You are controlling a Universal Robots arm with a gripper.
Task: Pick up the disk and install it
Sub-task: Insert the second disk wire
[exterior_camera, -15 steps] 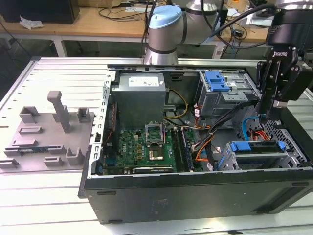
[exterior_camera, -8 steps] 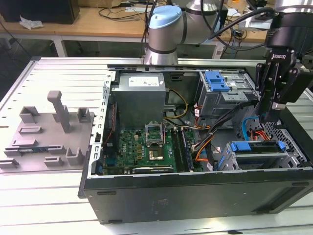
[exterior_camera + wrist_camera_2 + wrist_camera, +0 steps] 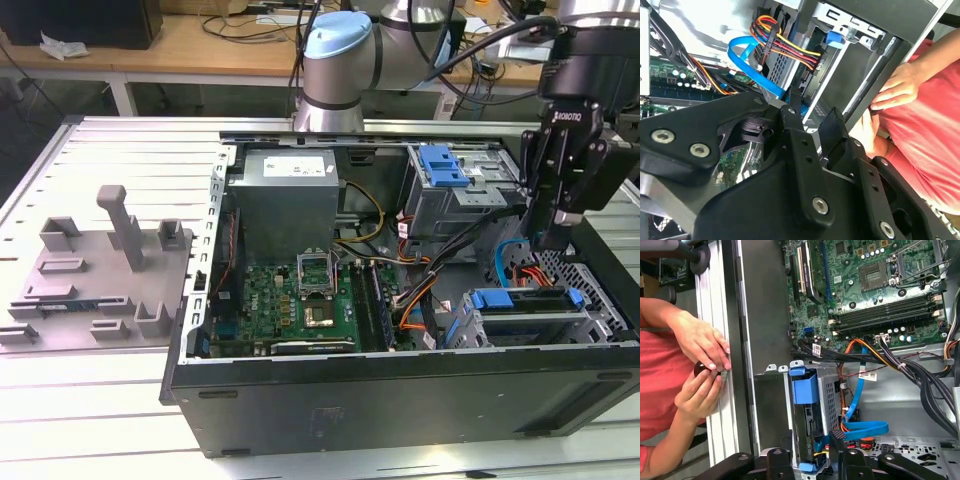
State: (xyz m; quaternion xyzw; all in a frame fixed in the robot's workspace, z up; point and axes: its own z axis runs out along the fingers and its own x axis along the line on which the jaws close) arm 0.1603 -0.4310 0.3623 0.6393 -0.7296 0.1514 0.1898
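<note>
Already disk (image 3: 525,310) in drive cage (image 3: 600,335), claw (image 3: 553,236) above; grip state unclear.

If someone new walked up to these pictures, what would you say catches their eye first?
Probably the open computer case on the table, its green motherboard bared, with the robot's black hand lowered into the case's end at the exterior view's right, above the blue-railed disk in its cage. Next, a person's hands in the first wrist view, resting at the case's outer wall.
</note>
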